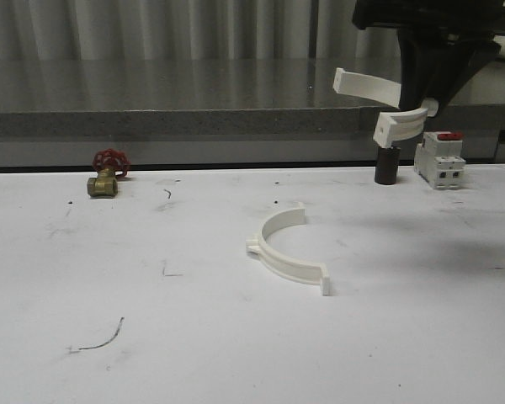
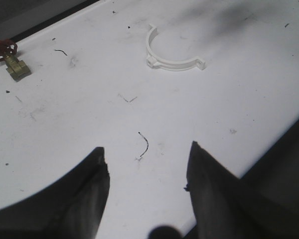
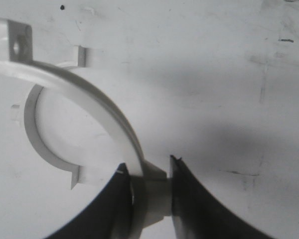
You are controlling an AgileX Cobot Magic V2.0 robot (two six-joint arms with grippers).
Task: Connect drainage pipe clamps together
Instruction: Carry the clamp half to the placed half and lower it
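One drainage pipe clamp [image 1: 284, 250], a white half-ring with end tabs, lies on the white table [image 1: 151, 337] near its middle. It also shows far ahead of my left gripper [image 2: 145, 160], as the lying clamp [image 2: 162, 60]. That gripper hovers open over bare table with nothing between its fingers. My right gripper [image 1: 427, 99] holds the second clamp [image 1: 366, 85] high in the air at the back right. In the right wrist view the right gripper [image 3: 150, 181] is shut on the middle of the held clamp [image 3: 84, 87], with the lying clamp [image 3: 31, 124] on the table below it.
A brass valve with a red handwheel [image 1: 108, 174] sits at the back left, and is also seen as the valve [image 2: 10, 57]. A black cylinder [image 1: 386, 165] and a white breaker with a red top [image 1: 440, 157] stand at the back right. A grey ledge [image 1: 151, 122] borders the table's far edge.
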